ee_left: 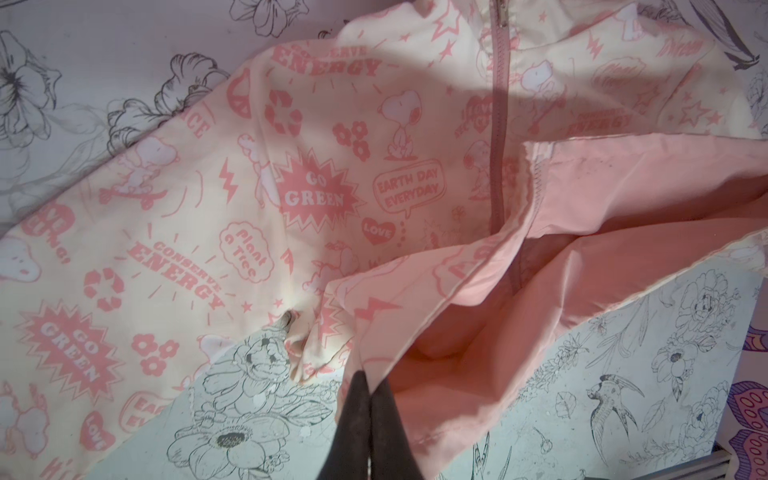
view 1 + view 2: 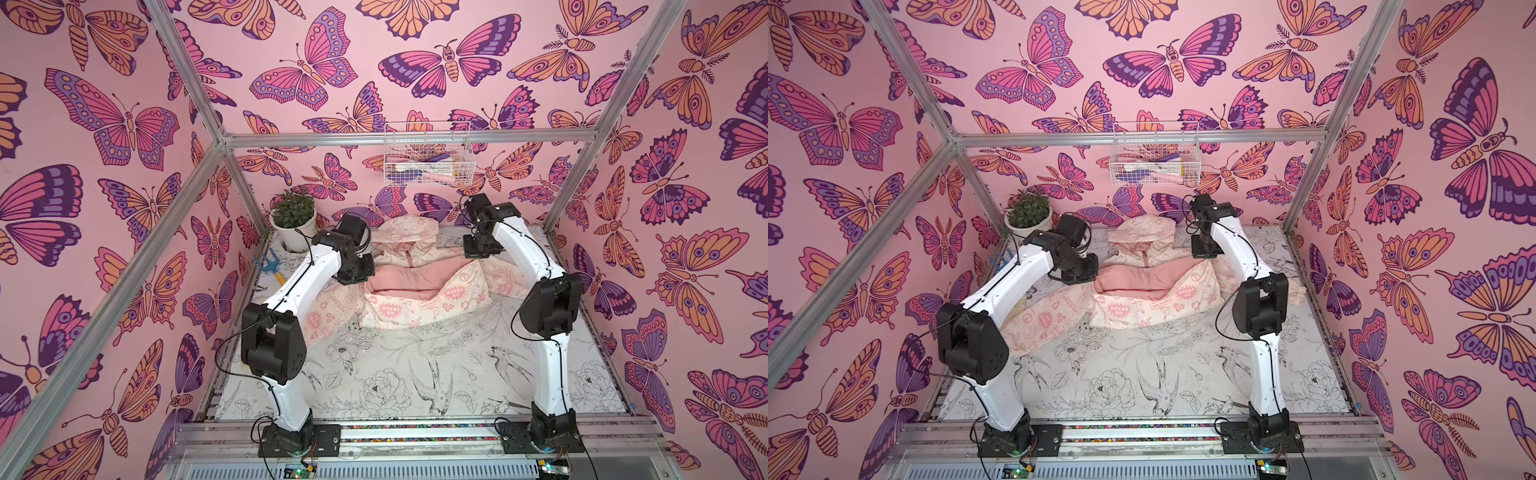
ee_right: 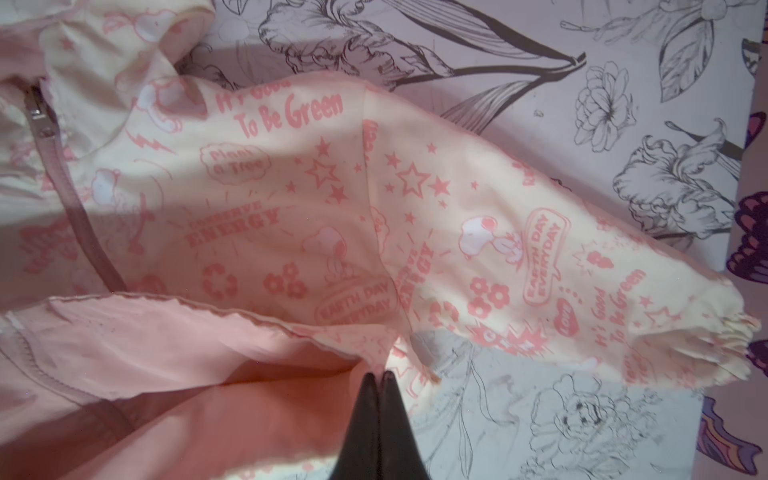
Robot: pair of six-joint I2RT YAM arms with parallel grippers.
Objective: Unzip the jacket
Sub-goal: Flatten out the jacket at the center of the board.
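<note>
while each pair of jaws is pressed together on fabric, the left gripper (image 1: 370,384) and right gripper (image 3: 377,376) pinch opposite ends of the jacket (image 2: 415,307) hem, turned up, baring pink lining (image 1: 582,270); the jacket lies at the far end of the table (image 2: 415,374), zipper (image 1: 496,124) closed to the collar.

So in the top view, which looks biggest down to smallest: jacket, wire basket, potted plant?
jacket
wire basket
potted plant
The basket hangs higher, nearer the camera, so that pair is unsure.
</note>
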